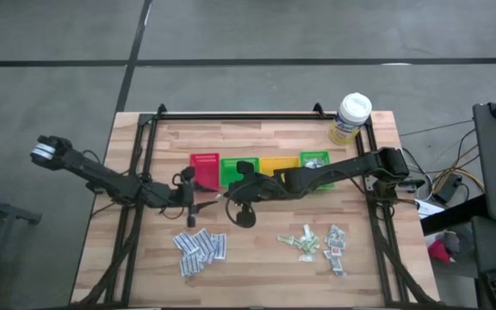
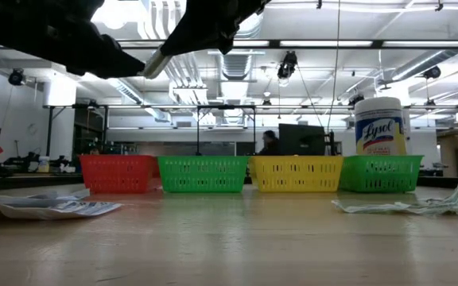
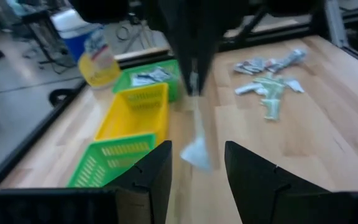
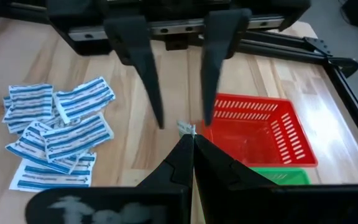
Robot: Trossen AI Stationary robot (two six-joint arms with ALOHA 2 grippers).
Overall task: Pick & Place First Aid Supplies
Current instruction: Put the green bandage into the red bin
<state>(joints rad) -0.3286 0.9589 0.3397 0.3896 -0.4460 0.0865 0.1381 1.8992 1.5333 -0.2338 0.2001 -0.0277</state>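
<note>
The tabletop is pale wood in jointed strips, smooth with a soft sheen. The 4 bins are perforated plastic: red bin, yellow bin and 2 green ones. The white-blue sachets look like thin, crinkled paper wrappers. The wipes tub is glossy plastic. The gripper fingers are matt black.

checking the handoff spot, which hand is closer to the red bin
Left. The left hand hangs just in front of the red bin; the right hand sits a bit further over, in front of the neighbouring green bin.
</note>
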